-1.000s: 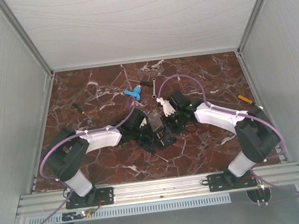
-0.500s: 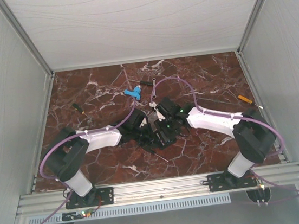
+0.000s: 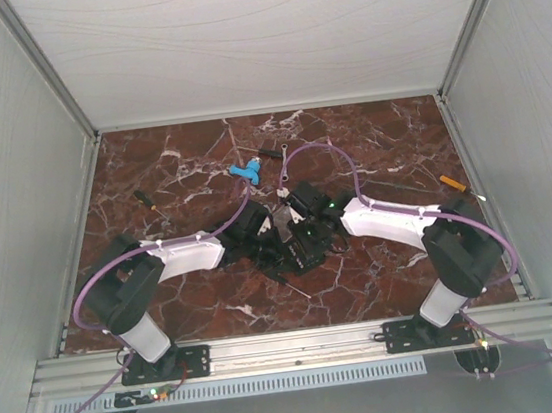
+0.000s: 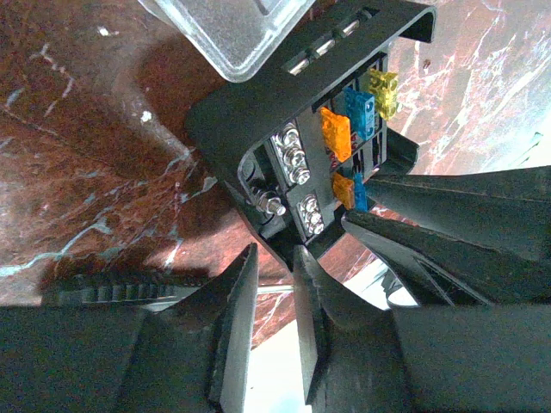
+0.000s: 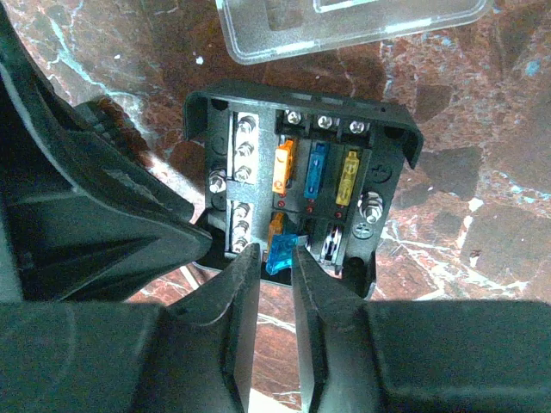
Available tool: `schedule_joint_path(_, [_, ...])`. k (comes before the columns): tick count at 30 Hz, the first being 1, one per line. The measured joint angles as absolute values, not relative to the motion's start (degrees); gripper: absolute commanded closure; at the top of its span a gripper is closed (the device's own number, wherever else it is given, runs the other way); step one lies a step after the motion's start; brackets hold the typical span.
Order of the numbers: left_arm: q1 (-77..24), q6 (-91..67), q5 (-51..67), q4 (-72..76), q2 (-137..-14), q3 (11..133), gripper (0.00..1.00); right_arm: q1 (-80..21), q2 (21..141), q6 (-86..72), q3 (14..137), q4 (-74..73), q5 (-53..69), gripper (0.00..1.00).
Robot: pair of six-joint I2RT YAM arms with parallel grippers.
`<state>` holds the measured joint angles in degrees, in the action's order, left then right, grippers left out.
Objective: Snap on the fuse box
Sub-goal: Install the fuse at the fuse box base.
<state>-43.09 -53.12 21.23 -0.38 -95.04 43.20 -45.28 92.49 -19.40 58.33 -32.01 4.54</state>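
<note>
The fuse box [image 5: 297, 176] sits open on the table [image 5: 482, 172], its clear lid [image 5: 344, 26] just beside it. The left claw [image 4: 274, 267] pinches the box's edge; the right claw [image 5: 275, 267], tipped down over it, pinches a blue fuse [image 5: 280, 255]. I think that fuse needs a straight push in, then the lid.

The top camera sits high behind the arm bases [image 3: 164, 359], looking down and forward over the whole table [image 3: 151, 171]. Each wrist camera looks closely along its own fingers [image 4: 232, 327]; both share the fuse box [image 4: 258, 112] [image 5: 297, 99].
</note>
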Motion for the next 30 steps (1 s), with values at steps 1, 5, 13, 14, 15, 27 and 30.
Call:
schedule_joint_path(1, [-43.1,-53.1,21.2,-0.4,-95.0,43.2,0.77,-45.3,92.6,-19.4,58.3,-31.8,4.6,0.84])
schedule_joint_path(5, [-43.1,-53.1,21.2,-0.4,-95.0,43.2,0.77,-45.3,92.8,-19.4,58.3,-31.2,4.6,0.84])
schedule_joint_path(13, [-43.1,-53.1,21.2,-0.4,-95.0,43.2,0.77,-45.1,93.4,-19.9,58.5,-30.7,5.4,0.88])
schedule_joint_path(14, [-43.1,-53.1,21.2,-0.4,-95.0,43.2,0.77,-44.9,93.4,-19.9,58.5,-30.7,5.6,0.90])
schedule_joint_path(15, [-43.1,-53.1,21.2,-0.4,-95.0,43.2,0.77,-44.5,93.4,-19.9,58.5,-30.7,5.9,0.91])
schedule_joint_path(27, [-43.1,-53.1,21.2,-0.3,-95.0,43.2,0.77,-39.8,91.8,-20.2,57.0,-30.1,9.6,1.00])
schedule_joint_path(30, [-43.1,-53.1,21.2,-0.3,-95.0,43.2,0.77,-39.5,91.6,-20.2,56.6,-29.7,10.1,1.00])
